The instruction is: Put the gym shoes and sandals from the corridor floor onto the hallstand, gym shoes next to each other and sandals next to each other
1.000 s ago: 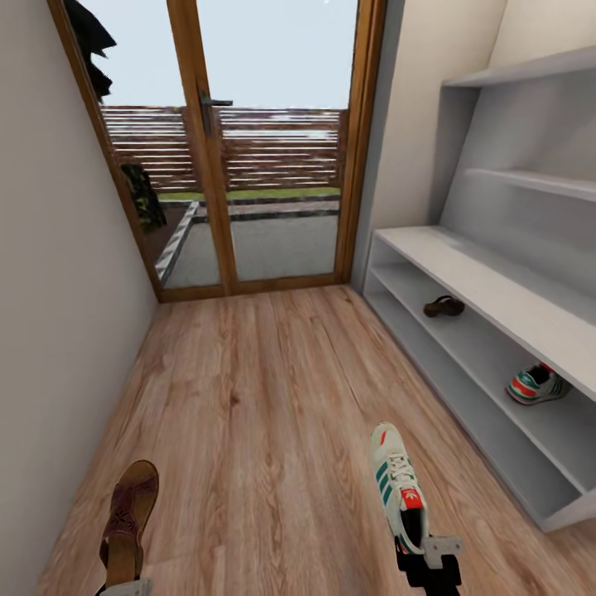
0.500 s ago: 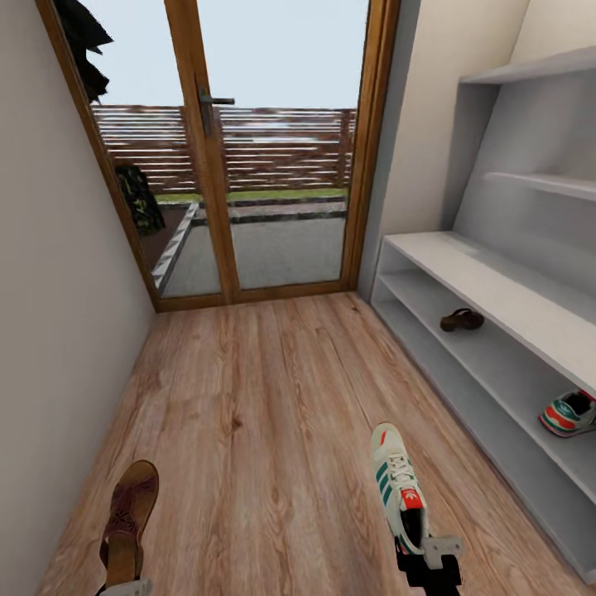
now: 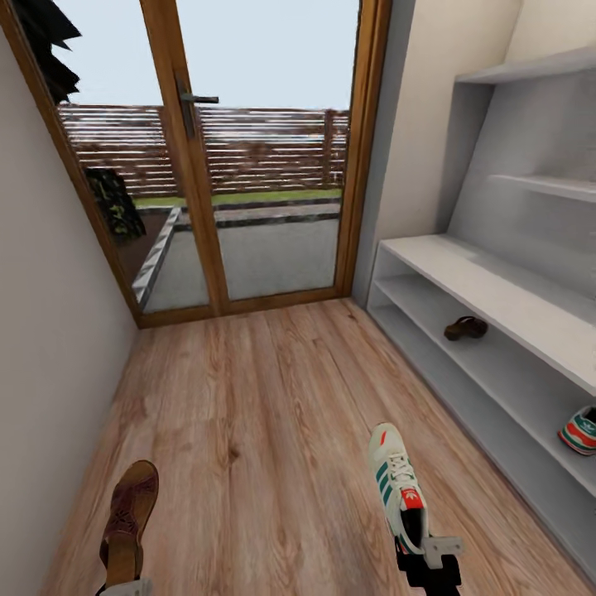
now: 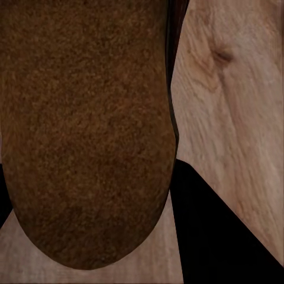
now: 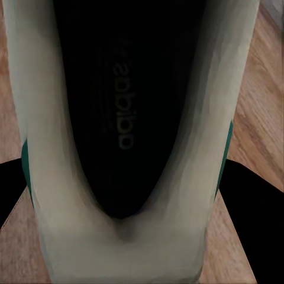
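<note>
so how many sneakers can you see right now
2: one sneaker held by the right fingers above the floor, another sneaker on the rack's lower shelf, cut off at the frame edge.

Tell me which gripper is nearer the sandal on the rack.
Right. The right gripper, holding a gym shoe, sits on the rack side, below the sandal in head view. The left gripper, holding the other sandal, is across the corridor.

At the corridor's end stands a glazed door (image 3: 248, 165) in a warm wooden frame, its dark lever handle (image 3: 192, 101) on the middle post. Through the glass a slatted wooden fence (image 3: 265, 149) runs beyond a grey paved patio (image 3: 273, 257). A dark leafy shape (image 3: 112, 203), perhaps a shrub, sits outside. A plain pale wall (image 3: 50, 314) flanks the door.
</note>
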Robot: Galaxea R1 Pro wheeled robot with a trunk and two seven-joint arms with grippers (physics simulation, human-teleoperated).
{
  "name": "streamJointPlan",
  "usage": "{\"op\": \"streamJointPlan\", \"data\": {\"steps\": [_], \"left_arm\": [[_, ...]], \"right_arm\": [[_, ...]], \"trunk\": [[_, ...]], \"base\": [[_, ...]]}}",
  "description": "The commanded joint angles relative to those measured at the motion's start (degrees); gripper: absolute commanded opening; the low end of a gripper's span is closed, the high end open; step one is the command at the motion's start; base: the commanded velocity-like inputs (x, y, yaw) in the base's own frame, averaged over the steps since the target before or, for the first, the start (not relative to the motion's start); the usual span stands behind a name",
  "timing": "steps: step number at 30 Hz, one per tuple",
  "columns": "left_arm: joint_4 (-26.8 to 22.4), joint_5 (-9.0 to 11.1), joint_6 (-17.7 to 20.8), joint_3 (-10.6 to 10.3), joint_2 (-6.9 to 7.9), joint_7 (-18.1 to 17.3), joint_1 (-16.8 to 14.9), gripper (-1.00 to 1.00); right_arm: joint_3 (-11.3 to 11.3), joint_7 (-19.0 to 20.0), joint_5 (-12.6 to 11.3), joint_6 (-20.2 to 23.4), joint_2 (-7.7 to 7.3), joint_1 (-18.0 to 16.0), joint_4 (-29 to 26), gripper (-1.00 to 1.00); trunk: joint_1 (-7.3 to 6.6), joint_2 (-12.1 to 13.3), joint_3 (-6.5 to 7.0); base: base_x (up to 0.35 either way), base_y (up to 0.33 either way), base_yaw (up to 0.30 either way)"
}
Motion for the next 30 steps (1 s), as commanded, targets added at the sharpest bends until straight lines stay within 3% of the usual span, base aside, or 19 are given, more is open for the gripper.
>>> {"op": "streamJointPlan", "data": {"steps": [1, 30], "left_arm": [[0.0, -0.7, -0.2, 0.5, -0.05, -0.3, -0.1, -1.00], [0.0, -1.0, -0.2, 0.5, -0.05, -0.3, -0.1, -1.00]], "right_arm": [[0.2, -0.6, 0.5, -0.1, 0.00, 0.0, 0.1, -1.00], [0.2, -0.7, 0.4, -0.1, 0.00, -0.1, 0.1, -1.00]], "trunk": [[0.02, 0.0, -0.02], [0.02, 0.0, 0.57]], "base": [[0.310, 0.185, -0.249], [0.308, 0.177, -0.256]]}}
